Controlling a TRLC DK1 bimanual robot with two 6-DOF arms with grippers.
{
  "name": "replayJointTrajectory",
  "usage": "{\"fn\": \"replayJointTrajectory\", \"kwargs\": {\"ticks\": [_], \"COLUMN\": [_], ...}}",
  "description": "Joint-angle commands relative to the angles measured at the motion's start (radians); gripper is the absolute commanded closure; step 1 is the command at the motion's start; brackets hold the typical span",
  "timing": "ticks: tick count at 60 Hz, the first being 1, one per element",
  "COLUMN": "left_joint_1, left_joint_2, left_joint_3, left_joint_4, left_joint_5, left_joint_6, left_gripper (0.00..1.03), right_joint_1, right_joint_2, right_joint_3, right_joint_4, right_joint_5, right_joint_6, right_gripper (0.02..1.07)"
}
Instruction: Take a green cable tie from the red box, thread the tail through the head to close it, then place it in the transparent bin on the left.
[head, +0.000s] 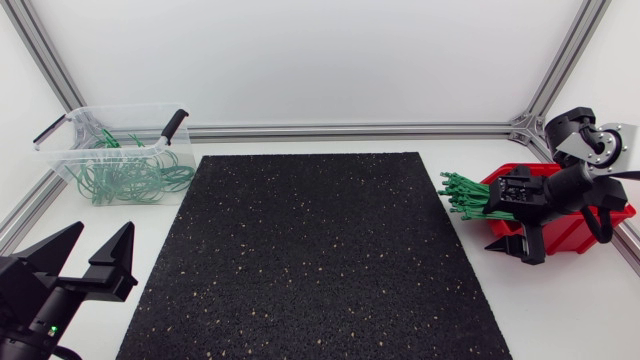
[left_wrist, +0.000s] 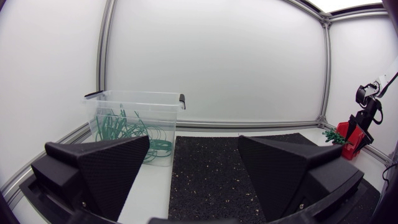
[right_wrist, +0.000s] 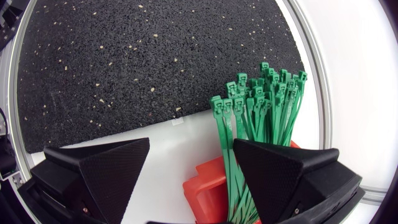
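The right gripper (head: 518, 246) hangs spread and empty over the mat-side end of the red box (head: 565, 235), its matte black wedges pointing down. The green cable ties (head: 465, 194) lie in a stiff plastic bundle at about ten o'clock from it. Their long axis runs three to nine, with the square heads fanned out past the box toward the speckled rubber mat (head: 320, 250). This arm is plainly the nearer. The left gripper (head: 100, 240), also open, sits far off at nine o'clock above the table, just below the transparent bin (head: 75, 113) of looped ties (head: 130, 172).
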Motion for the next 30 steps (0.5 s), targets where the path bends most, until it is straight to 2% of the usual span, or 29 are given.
{"fn": "replayJointTrajectory", "kwargs": {"ticks": [1, 10, 30], "left_joint_1": [0.012, 0.017, 0.016], "left_joint_2": [0.004, 0.005, 0.005], "left_joint_3": [-0.039, -0.039, -0.039], "left_joint_4": [-0.025, -0.025, -0.025], "left_joint_5": [-0.007, -0.007, -0.007], "left_joint_6": [-0.019, -0.019, -0.019], "left_gripper": [0.04, 0.04, 0.04], "right_joint_1": [0.012, 0.023, 0.023], "right_joint_2": [0.026, 0.006, -0.169], "right_joint_3": [-0.038, -0.075, -0.17], "right_joint_4": [0.018, 0.016, 0.0], "right_joint_5": [0.014, 0.031, 0.037], "right_joint_6": [-0.025, -0.035, -0.075], "right_gripper": [0.09, 0.09, 0.1]}}
